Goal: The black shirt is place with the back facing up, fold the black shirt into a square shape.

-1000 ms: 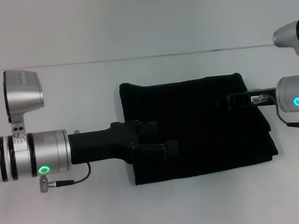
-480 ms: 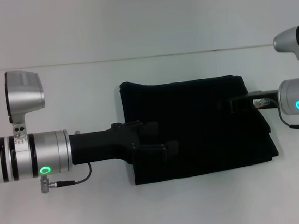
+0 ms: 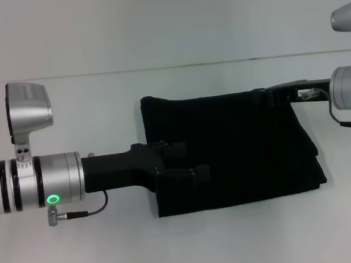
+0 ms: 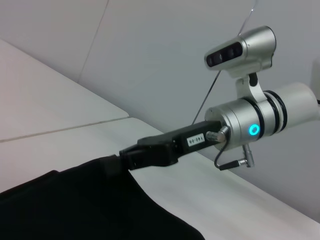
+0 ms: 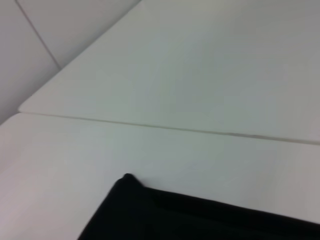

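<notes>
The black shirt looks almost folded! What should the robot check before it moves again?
1. The black shirt lies flat on the white table: ok, a compact near-square bundle.
2. Edges lined up: not ok, the layers on the robot's right side stick out unevenly.
3. Left gripper placed on the shirt: not ok, it hovers above the shirt's left part.
4. Left gripper's hold on the cloth: not ok, its jaws are open.
5. Right gripper at the shirt's far right corner: ok, the left wrist view shows its tip meeting the cloth edge.
6. Right gripper's hold: cannot tell.
</notes>
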Action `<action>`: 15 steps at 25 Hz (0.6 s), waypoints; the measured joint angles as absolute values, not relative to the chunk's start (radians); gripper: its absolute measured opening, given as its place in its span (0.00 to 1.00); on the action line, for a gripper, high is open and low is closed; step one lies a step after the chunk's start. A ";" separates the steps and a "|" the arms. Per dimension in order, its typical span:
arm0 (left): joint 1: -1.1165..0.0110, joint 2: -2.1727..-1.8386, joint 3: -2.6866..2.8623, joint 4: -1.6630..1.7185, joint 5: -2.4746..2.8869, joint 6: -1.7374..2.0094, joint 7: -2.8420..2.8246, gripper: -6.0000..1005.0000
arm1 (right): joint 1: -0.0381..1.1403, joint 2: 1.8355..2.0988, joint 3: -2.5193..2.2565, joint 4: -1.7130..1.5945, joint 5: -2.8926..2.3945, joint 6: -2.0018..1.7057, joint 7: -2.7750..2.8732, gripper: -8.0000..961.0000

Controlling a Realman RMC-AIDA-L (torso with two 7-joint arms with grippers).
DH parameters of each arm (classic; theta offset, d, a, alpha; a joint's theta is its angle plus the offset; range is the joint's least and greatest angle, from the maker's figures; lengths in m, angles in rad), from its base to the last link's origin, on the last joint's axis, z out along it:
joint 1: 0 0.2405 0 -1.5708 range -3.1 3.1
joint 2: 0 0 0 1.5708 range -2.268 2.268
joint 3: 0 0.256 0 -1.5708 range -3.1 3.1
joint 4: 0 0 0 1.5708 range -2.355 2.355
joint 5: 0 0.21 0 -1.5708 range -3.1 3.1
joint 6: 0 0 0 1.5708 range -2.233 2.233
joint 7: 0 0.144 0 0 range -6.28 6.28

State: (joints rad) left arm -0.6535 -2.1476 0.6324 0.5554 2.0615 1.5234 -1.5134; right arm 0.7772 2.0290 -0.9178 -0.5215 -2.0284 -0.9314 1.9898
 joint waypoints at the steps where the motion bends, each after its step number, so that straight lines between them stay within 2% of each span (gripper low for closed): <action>1: -0.653 -2.148 0.632 0.555 2.061 1.524 -1.513 0.92 | 0.782 2.028 -0.919 -0.515 -2.030 -0.916 1.991 0.01; 15: -0.656 -2.143 0.632 0.556 2.058 1.521 -1.525 0.92 | 0.805 2.026 -0.928 -0.427 -2.062 -0.769 1.995 0.01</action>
